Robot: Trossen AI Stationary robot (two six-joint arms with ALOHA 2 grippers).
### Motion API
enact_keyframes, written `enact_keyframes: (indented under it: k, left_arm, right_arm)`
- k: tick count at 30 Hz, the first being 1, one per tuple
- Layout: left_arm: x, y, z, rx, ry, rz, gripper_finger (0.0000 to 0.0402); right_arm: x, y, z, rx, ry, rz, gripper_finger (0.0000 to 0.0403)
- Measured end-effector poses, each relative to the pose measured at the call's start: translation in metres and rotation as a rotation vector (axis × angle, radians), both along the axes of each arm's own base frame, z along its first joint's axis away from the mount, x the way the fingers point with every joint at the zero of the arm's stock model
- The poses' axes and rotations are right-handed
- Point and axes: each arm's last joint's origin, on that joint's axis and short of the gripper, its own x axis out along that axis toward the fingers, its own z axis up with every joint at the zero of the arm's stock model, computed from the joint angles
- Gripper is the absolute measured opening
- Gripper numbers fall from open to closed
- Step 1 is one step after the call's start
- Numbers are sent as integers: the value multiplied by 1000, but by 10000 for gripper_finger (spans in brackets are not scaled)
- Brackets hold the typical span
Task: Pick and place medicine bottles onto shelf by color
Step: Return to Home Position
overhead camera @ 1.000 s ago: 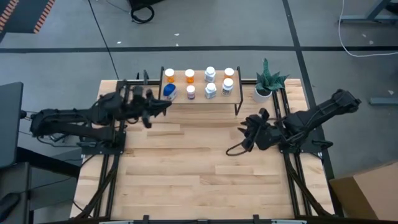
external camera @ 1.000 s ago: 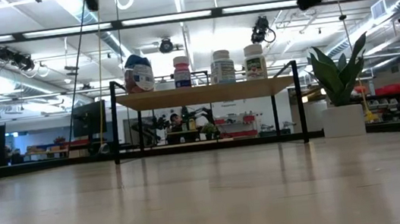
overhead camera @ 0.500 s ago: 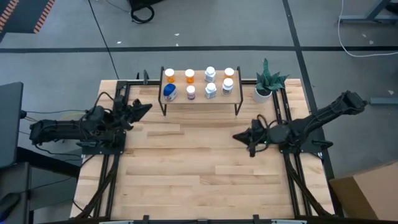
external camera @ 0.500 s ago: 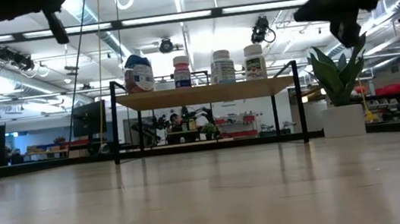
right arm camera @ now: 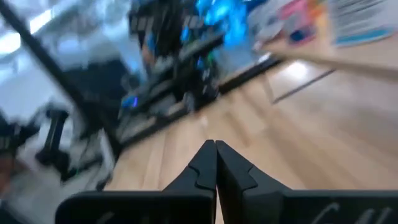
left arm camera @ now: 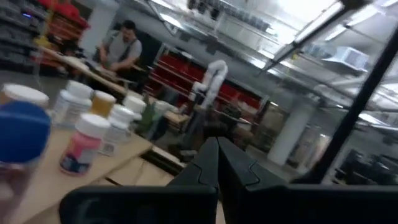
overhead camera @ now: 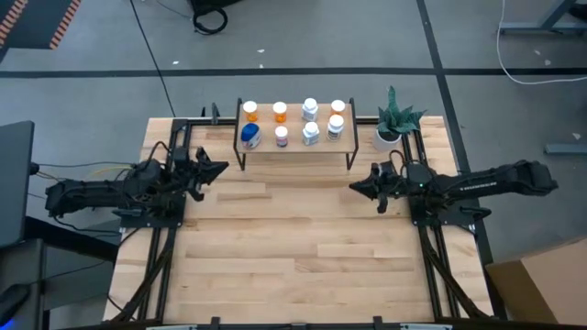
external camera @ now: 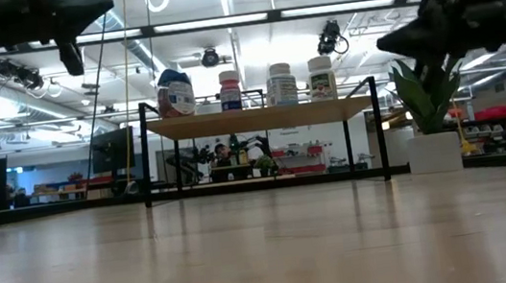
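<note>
Arms stretched inward; left claw (overhead camera: 218, 168), right claw (overhead camera: 354, 188) seemingly closed.

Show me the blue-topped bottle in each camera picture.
High view: the blue-topped bottle, left end of the nearer row on the shelf.
Low view: leftmost bottle on top.
Left wrist view: nearest the camera, beside a pink-labelled bottle.
Right wrist view: too blurred to tell.
Shared landmark: the shelf.

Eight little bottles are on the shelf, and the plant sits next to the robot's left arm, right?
Not quite. The plant sits next to the right arm, just off the end of the shelf; the high view shows it. The rest is right: eight bottles are on the shelf.
</note>
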Motion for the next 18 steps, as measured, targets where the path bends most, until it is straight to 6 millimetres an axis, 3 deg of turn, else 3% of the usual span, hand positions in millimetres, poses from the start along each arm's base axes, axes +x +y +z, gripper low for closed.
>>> enact_keyframes:
  k: [6,18]
  left_arm:
    - [-2,-1,-44,-42,-75,-54,2]
    - [-1,1,-51,58,-3,-51,2]
  right_arm:
    - [-7,-10,-14,4,-18,-109,4]
    - [-8,-19,-12,49,-44,-145,4]
